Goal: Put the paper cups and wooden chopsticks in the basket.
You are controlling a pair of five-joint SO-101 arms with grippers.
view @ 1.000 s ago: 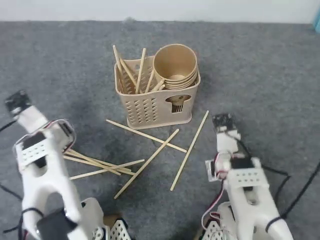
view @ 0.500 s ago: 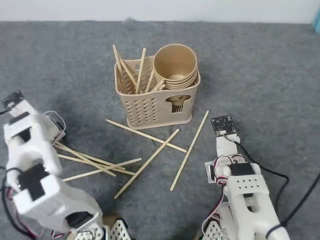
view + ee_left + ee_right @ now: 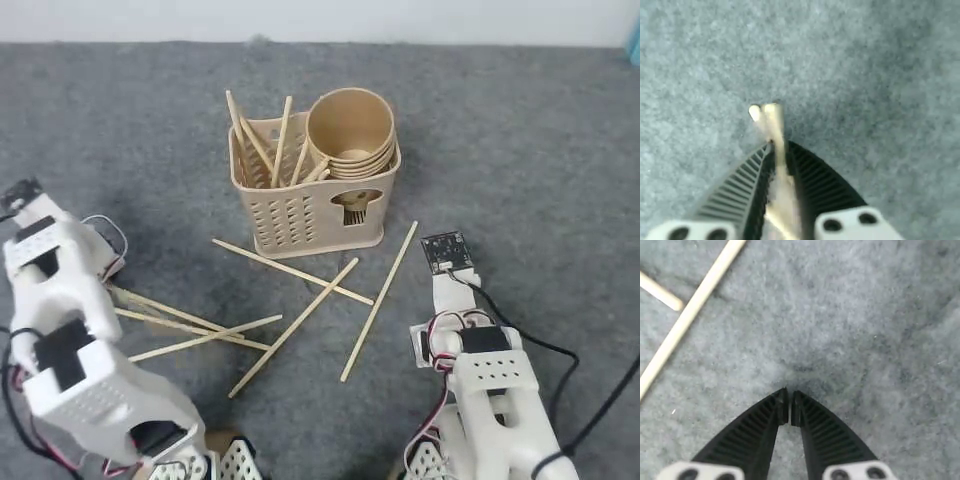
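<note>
Grey carpet (image 3: 520, 150) covers the table. Near its middle stands the basket (image 3: 300, 215), with stacked paper cups (image 3: 350, 125) and several upright chopsticks (image 3: 282, 130) inside. Loose chopsticks (image 3: 295, 325) lie scattered in front, between the arms. At the scatter's left end the left gripper (image 3: 777, 147) is clamped on a pair of sticks (image 3: 771, 117). The right gripper (image 3: 789, 397) hangs over bare carpet, its jaws pressed together on nothing.

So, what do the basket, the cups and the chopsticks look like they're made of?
Basket: likely moulded plastic, beige and matte, with rows of even slots in its wall. Paper cups: thin brown paper by their look, with rolled rims nested in a stack. Chopsticks: pale unfinished wood or bamboo, thin and straight; the grain is too small to tell.
</note>
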